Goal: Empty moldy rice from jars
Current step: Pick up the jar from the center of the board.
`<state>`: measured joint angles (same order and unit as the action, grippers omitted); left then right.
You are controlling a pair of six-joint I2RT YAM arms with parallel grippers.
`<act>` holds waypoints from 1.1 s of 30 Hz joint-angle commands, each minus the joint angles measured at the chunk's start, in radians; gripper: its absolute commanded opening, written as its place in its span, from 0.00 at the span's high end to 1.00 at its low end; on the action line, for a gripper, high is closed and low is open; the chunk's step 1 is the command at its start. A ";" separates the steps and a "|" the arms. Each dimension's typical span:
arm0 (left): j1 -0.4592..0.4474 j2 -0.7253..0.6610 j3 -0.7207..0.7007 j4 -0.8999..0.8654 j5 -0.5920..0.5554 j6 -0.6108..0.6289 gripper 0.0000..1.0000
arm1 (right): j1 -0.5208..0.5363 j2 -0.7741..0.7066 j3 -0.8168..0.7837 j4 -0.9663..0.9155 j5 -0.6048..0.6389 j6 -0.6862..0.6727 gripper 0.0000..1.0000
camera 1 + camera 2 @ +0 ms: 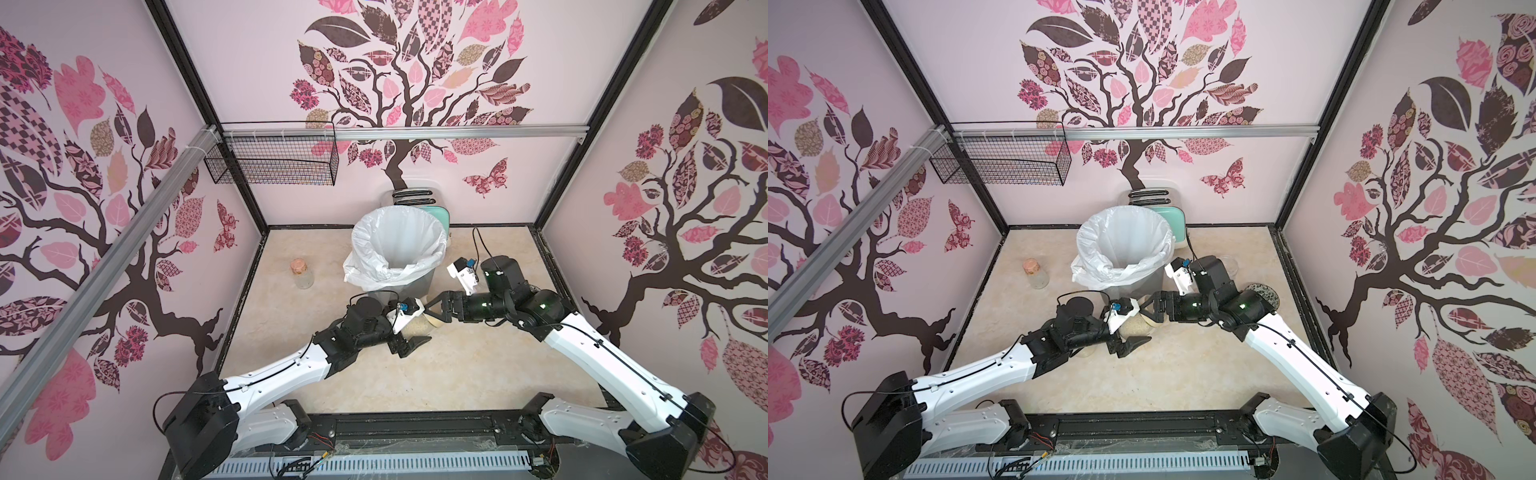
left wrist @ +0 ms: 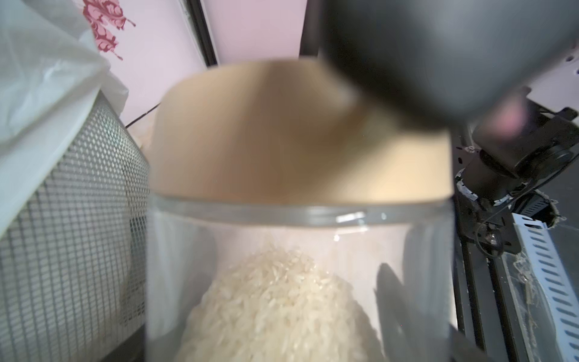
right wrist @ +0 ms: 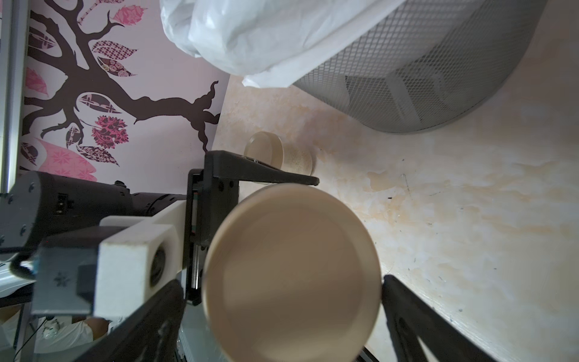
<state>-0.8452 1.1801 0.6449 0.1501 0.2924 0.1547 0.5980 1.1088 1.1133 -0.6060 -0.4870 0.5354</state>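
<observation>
No text, label, brand, number or sign could be read in any view.
</observation>
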 commanded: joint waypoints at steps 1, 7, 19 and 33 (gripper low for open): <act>0.003 -0.058 -0.016 0.075 -0.073 -0.053 0.23 | 0.003 -0.049 0.061 -0.060 0.093 -0.101 0.01; 0.004 -0.120 -0.053 0.144 -0.138 -0.112 0.24 | 0.003 -0.107 0.015 0.042 0.024 -0.225 0.01; 0.003 -0.174 -0.028 0.158 -0.103 -0.045 0.26 | 0.003 -0.022 0.006 0.155 -0.115 -0.234 0.01; 0.002 -0.168 0.001 0.163 -0.079 -0.017 0.26 | 0.002 0.031 0.017 0.192 -0.179 -0.205 0.01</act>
<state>-0.8440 1.0424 0.5983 0.1928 0.1963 0.1257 0.5987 1.1381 1.1023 -0.4244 -0.6411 0.3214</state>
